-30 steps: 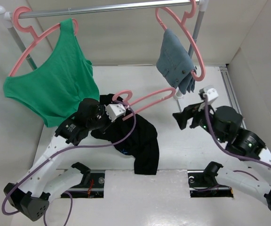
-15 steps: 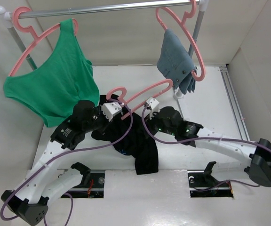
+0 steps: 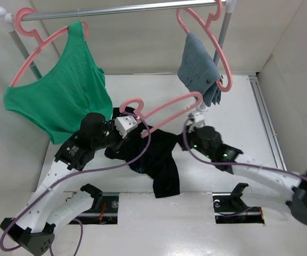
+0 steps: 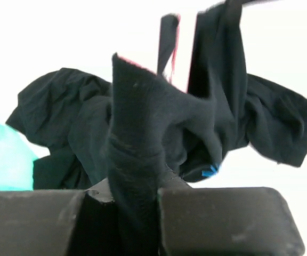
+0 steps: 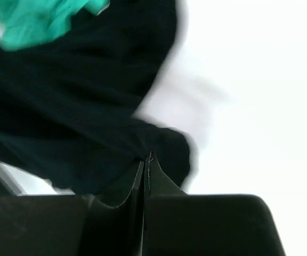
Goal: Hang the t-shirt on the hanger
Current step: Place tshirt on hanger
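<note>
Overhead and wrist views of two arms bolted at the near edge of a white bench (image 3: 239, 101).

Nearest the arm bases, the black t-shirt (image 3: 161, 160) lies crumpled at mid-bench. Its lower part trails toward the near edge and its upper part is raised. A small blue mark (image 4: 211, 170) shows on the cloth.

Left gripper (image 4: 135, 194): its jaws are clamped on a bunched, twisted fold of the t-shirt, which rises between them in the left wrist view. A strip of pink shows among the dark folds above.

Right gripper (image 5: 145, 176): its jaws are pressed together. The tips meet the right-hand edge of the t-shirt, and in the overhead view this edge is drawn out sideways toward them. The right wrist view is blurred.

Just beyond the two grippers, the pink hanger (image 3: 196, 96) is tilted and off the bench. Its hook stands above the left gripper. One arm rises bare toward the right rear, and the other end is lost in the t-shirt's cloth. Whether the left jaws also grip the hanger cannot be told.

At the rear, a metal rail (image 3: 127, 8) spans the scene. On it hang a green tank top (image 3: 63, 101) at left and a blue-grey garment (image 3: 199, 69) at right. Each has its own pink hanger, and both are well apart from the t-shirt.
</note>
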Motion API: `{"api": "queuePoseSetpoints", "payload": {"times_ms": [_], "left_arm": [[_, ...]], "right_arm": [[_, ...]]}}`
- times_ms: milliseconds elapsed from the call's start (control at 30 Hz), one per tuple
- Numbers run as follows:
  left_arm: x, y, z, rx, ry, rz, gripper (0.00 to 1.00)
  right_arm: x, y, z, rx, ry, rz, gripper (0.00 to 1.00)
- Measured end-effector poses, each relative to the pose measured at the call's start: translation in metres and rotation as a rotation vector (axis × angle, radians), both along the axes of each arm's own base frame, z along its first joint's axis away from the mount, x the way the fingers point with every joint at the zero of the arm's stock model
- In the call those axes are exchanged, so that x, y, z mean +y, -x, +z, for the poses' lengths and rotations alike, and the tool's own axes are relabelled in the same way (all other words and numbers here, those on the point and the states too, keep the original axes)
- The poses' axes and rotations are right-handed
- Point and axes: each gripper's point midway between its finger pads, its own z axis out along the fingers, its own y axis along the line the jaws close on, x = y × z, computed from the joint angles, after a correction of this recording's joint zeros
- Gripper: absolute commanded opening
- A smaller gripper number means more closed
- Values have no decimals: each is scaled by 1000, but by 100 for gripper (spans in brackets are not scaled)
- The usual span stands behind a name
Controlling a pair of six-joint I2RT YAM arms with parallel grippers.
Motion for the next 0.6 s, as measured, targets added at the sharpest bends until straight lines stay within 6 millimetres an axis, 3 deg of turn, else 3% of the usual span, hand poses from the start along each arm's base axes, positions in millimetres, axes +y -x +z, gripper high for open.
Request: {"api": "queuePoseSetpoints", "payload": {"times_ms": [133,233,300,600], "left_arm": [[-1,13,2,-55,-26,-108,0],[2,18,-4,-109,-87,-185,0],[6,18,-13,-133,-136,-217,0],[26,-12,-41,-249,-361,-217,0]], "right_arm": [[-70,-10,38,-66,-124,-179,0],[-95,-5,72,-138,-189,-221,0],[-107,1,82,-150,-183,-228,0],[-133,28,75,-81,-35,-206,0]]}}
